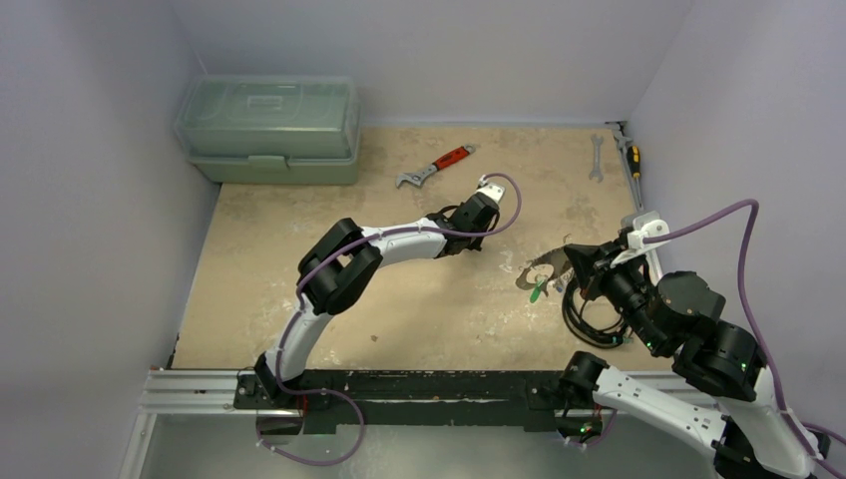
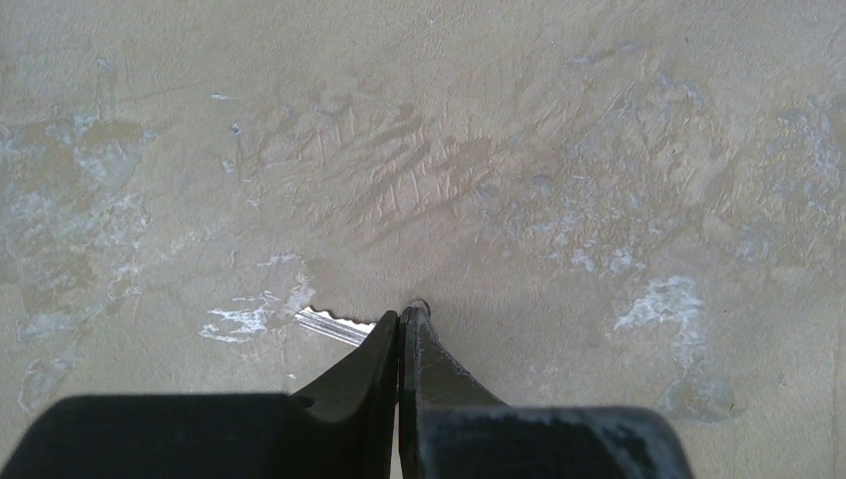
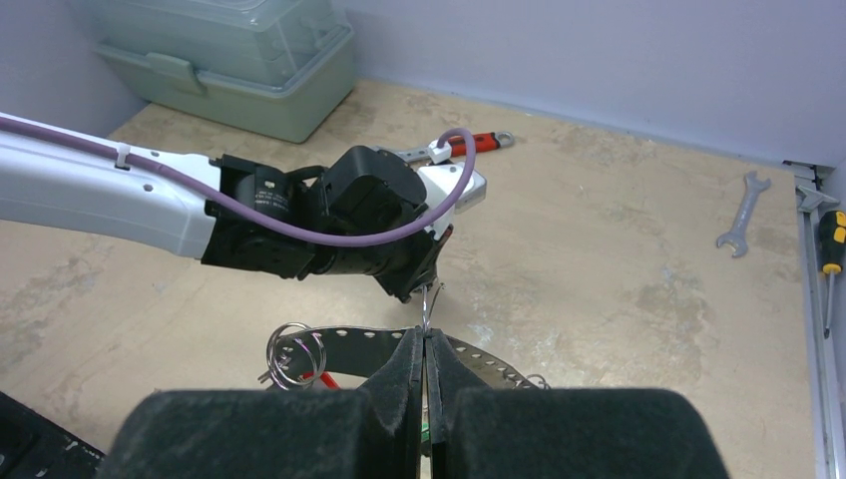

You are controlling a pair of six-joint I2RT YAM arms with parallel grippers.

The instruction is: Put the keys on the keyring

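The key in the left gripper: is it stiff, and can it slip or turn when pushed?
Probably stiff: the key is a thin metal blade. It looks smooth and shiny, so it may slip. It sticks out sideways from the shut left gripper, so a push could turn it.

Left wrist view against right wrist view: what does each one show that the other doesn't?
Only the left wrist: the toothed blade of a silver key poking out beside the left fingers, which are shut on it. Only the right wrist: the keyring, the right fingers shut at it, the green toolbox, the red-handled wrench, the spanner and a screwdriver. Both: the left fingers and the beige table.
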